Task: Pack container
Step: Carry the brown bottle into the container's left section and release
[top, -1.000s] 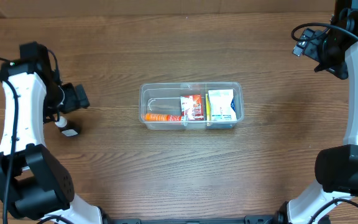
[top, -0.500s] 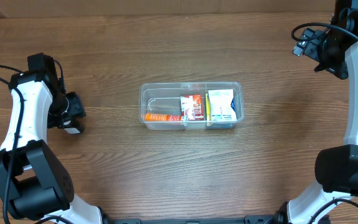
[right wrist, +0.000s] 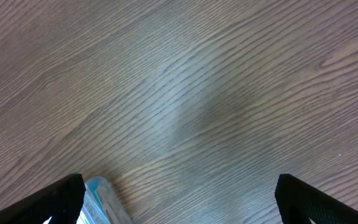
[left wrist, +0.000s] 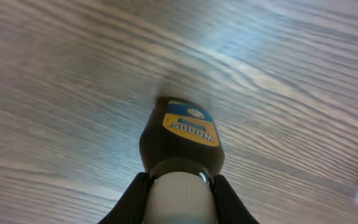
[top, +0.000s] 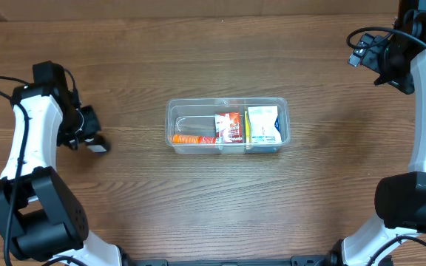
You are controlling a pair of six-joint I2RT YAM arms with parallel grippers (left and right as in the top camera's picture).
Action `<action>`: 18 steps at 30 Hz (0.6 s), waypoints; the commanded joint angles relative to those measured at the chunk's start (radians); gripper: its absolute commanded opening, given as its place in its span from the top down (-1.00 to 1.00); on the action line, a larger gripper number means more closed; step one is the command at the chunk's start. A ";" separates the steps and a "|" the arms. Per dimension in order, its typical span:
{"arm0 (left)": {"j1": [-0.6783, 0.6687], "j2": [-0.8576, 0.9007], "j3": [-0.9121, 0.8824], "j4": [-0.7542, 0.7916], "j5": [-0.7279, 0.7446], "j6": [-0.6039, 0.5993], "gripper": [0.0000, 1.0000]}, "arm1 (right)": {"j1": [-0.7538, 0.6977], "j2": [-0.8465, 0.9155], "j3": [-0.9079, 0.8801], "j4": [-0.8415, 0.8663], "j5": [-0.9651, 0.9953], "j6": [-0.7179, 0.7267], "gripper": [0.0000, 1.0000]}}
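Observation:
The clear container [top: 228, 105] lies mid-table, holding an orange item [top: 187, 138], a red packet [top: 229, 126] and a white-and-blue box [top: 263, 124]. Far to its left my left gripper [top: 87, 137] is shut on a small dark bottle [top: 99, 146]. In the left wrist view both fingers press the bottle's white ribbed cap [left wrist: 179, 198], and the dark body [left wrist: 182, 140] with its yellow-blue label points away over the wood. My right gripper [top: 367, 53] hangs open at the far right back; its fingers [right wrist: 61, 196] are wide apart with nothing between them.
The wooden table runs all round the container. A corner of the container [right wrist: 101, 198] shows at the lower left of the right wrist view. Both arm bases stand at the near edge, left [top: 39, 222] and right [top: 413, 207].
My left gripper has shut on the bottle's cap, having been open a second ago, and the bottle has shifted slightly right. The right arm has not moved.

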 commanded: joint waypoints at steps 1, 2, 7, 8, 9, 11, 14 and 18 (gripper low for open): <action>-0.076 -0.012 0.160 -0.039 0.092 0.067 0.92 | 0.000 -0.026 0.022 0.002 0.006 0.000 -1.00; -0.106 -0.012 0.202 -0.056 0.092 0.086 0.92 | 0.000 -0.026 0.022 0.002 0.006 0.000 -1.00; -0.313 -0.012 0.436 -0.115 0.092 0.172 0.87 | 0.000 -0.026 0.022 0.002 0.006 0.000 -1.00; -0.363 -0.012 0.474 -0.115 0.091 0.184 0.86 | 0.000 -0.026 0.022 0.002 0.006 0.000 -1.00; -0.416 -0.012 0.505 -0.112 0.089 0.199 0.86 | 0.000 -0.026 0.022 0.002 0.006 0.000 -1.00; -0.492 -0.012 0.521 -0.100 0.088 0.200 0.85 | 0.000 -0.026 0.022 0.002 0.006 0.000 -1.00; -0.588 -0.006 0.518 -0.097 0.087 0.208 0.86 | 0.000 -0.026 0.022 0.002 0.006 0.000 -1.00; -0.657 0.023 0.500 -0.100 0.053 0.187 0.88 | 0.000 -0.026 0.022 0.002 0.006 0.000 -1.00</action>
